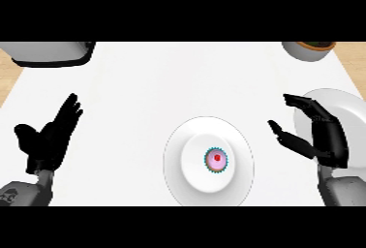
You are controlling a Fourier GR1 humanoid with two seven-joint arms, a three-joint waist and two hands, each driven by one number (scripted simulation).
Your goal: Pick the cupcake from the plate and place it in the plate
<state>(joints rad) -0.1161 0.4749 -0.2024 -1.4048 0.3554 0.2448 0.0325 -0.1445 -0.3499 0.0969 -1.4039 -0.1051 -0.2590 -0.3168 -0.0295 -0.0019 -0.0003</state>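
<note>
The cupcake (217, 160) sits on the middle plate (178, 164); both hands, left (44, 140) and right (322, 138), have fingers spread wide, holding nothing.

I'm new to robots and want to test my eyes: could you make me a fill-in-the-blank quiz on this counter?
1. The cupcake sits on the ____ plate.
2. The right hand shows in front of the other plate, holding ____.
3. The left hand has its fingers ____.

Missing words: middle; nothing; open
</note>
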